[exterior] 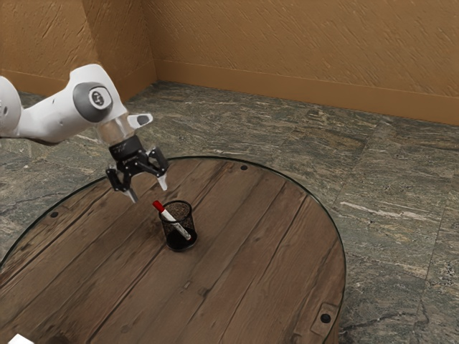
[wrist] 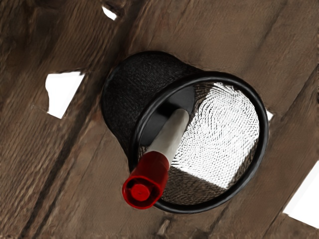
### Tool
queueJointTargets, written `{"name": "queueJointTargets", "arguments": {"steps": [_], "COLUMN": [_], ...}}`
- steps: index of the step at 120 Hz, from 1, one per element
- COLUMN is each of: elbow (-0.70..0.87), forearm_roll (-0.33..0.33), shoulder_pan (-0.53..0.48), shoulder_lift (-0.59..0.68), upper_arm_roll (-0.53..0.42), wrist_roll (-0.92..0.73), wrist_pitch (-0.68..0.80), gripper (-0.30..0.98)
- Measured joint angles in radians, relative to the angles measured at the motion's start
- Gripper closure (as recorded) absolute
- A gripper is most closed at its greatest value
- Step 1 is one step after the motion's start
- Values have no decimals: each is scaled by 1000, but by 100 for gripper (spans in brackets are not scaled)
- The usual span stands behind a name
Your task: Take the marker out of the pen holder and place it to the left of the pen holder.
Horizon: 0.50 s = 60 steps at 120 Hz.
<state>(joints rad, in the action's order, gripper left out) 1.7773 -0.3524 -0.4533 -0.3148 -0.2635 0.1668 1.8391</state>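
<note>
Marker (exterior: 171, 218): inside pen holder (exterior: 171, 241), leaning, cap end up. Slants up toward the exterior view's left, with red cap (exterior: 158, 205) poking out past the holder's rim; reaches down inside with the other end. Straight, slim, pale barrel; dark marks along the lower part, too small to read. In wrist view, barrel greyish white, cap deep red and wider than the barrel — with a round end, sunken ring and brighter red disc at the centre.

Holder: black mesh cup, upright, with thick round rim and dark base. Stands on round wooden table (exterior: 265, 251), well in from all edges seen, nearer the far edge in the exterior view than the edge at the exterior view's right. Dark plank seams on the table; dark round studs near its edge.

Gripper (exterior: 148, 191): open, fingers well apart, nothing between. Hangs above the table — near the holder, on the exterior view's left of it, tips pointing down and apart from the marker.
</note>
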Motion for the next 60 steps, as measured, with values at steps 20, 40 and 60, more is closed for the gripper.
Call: {"name": "queueJointTargets", "arguments": {"steps": [20,40,60], "elbow": [2,-28,-75], "forearm_roll": [-18,2,7], "shoulder_pan": [-5,-5,-4], "shoulder_lift": [-21,-59,-103], "upper_arm_roll": [-3,-5,-15], "wrist_roll": [-18,-31,-40], "wrist_pitch": [-76,-95,-76], "gripper": [13,30,39]}}
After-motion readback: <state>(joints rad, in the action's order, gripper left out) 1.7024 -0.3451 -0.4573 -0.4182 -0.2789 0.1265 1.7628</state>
